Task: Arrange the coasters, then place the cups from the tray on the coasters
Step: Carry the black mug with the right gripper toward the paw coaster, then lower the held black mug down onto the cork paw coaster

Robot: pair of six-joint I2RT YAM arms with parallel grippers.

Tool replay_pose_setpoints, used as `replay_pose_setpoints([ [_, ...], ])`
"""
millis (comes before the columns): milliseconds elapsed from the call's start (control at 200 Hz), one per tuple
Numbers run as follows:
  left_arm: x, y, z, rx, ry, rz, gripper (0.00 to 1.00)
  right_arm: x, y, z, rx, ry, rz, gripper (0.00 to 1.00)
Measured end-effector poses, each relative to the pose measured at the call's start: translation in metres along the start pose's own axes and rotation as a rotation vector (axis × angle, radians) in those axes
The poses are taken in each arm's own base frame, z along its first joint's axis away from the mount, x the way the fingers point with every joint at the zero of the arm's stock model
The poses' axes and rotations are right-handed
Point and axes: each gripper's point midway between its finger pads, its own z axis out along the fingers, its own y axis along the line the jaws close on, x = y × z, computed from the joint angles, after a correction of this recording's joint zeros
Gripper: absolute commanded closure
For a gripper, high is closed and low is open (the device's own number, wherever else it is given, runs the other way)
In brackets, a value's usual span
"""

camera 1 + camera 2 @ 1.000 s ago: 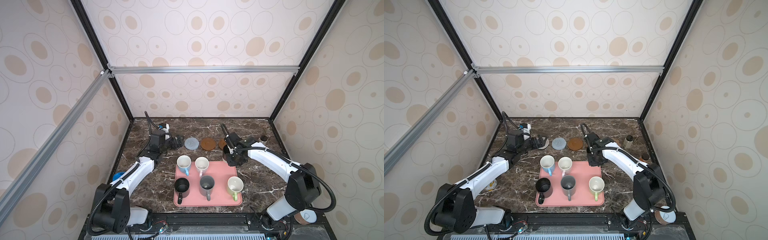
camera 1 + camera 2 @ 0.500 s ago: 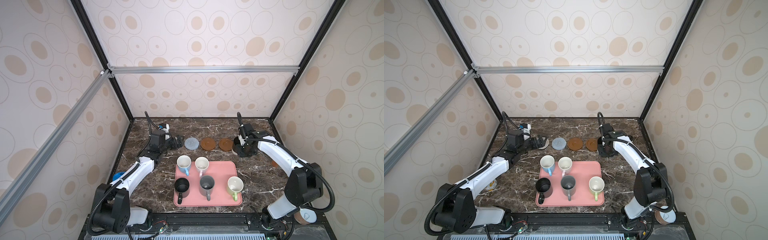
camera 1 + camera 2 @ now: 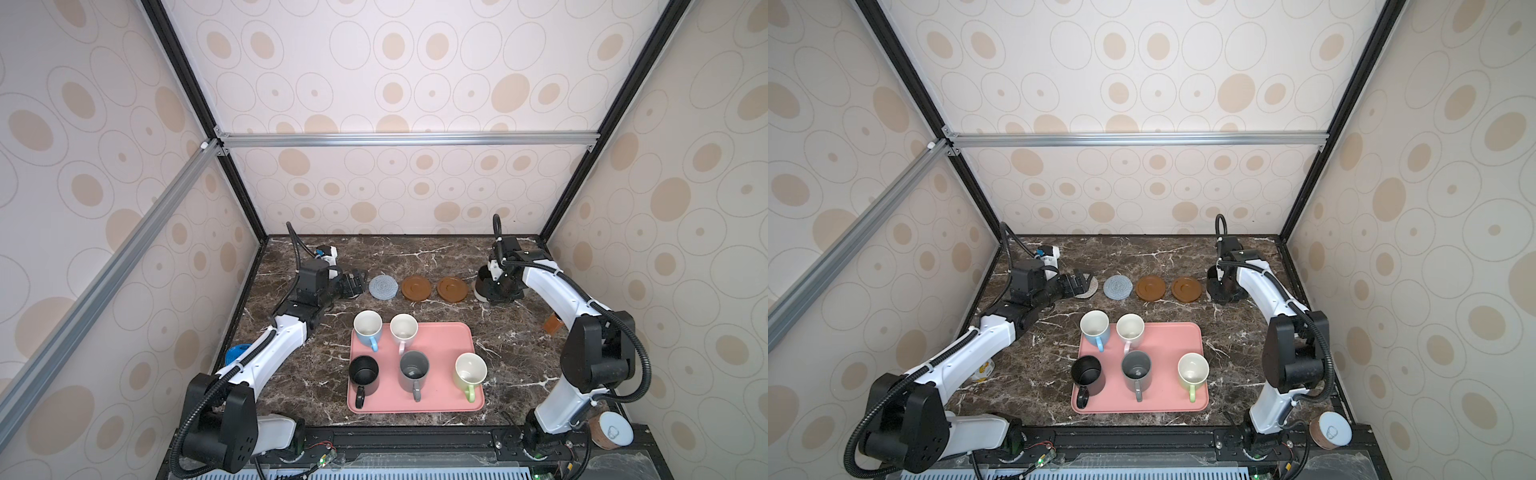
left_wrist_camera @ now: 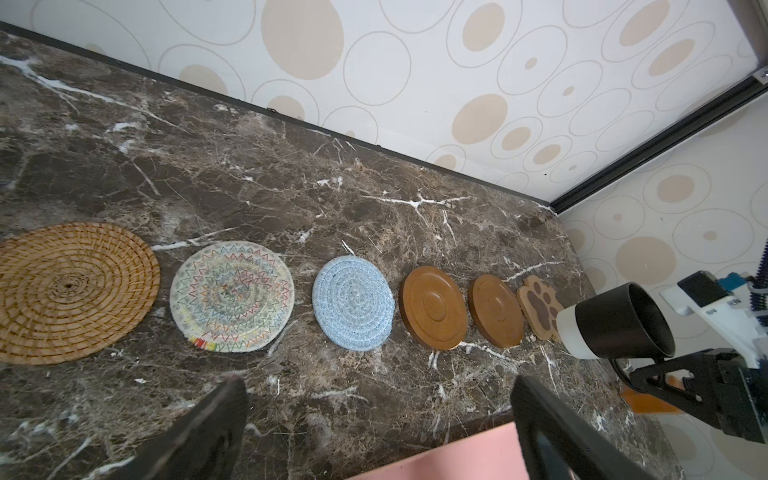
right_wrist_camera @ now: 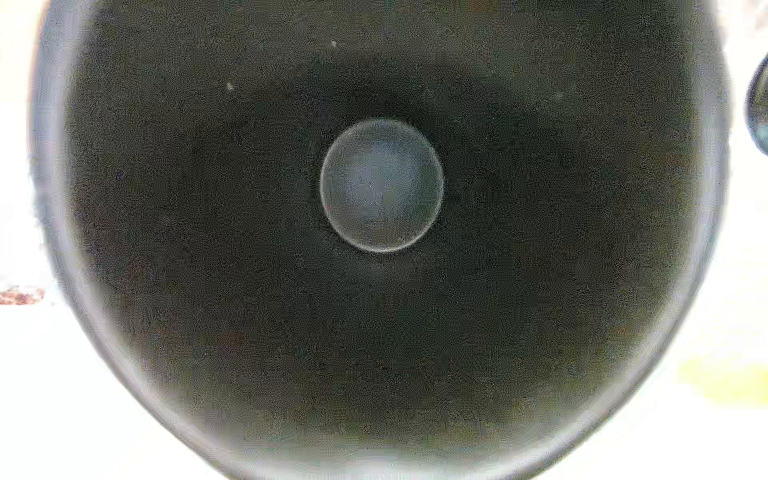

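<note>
Six coasters lie in a row along the back: tan rattan (image 4: 70,291), cream woven (image 4: 232,297), grey-blue (image 4: 353,307) (image 3: 383,286), two brown discs (image 4: 432,307) (image 4: 496,309) and the brown paw (image 4: 540,309). My right gripper (image 3: 500,291) is shut on a black cup (image 4: 615,328) by its handle. It holds the cup upright over the paw coaster, and the cup's inside (image 5: 374,249) fills the right wrist view. The pink tray (image 3: 440,361) carries light blue (image 3: 368,326), pale pink (image 3: 403,328), black (image 3: 363,372), grey (image 3: 413,370) and pale green (image 3: 469,370) cups. My left gripper (image 3: 353,282) hangs open over the cream coaster (image 3: 1089,291).
A small amber bottle (image 3: 552,324) stands by the right wall beside the right arm. A white-lidded can (image 3: 611,432) sits at the front right corner. Another can (image 3: 984,370) stands under the left arm near the left wall.
My right arm has carried the black cup from the tray's back right corner to the right end of the coaster row. The left arm has stayed still.
</note>
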Motion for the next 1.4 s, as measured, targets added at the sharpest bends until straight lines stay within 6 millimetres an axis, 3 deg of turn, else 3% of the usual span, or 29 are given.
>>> replay_pose_setpoints([
  [410,-0.002,-0.001,-0.003,0.000,-0.007,0.001,0.00,-0.031,-0.014,0.022,0.016,0.007,-0.041,0.93],
  [1401,0.000,0.000,-0.006,-0.005,0.000,0.000,0.00,-0.040,-0.033,0.046,0.031,0.031,-0.030,0.94],
])
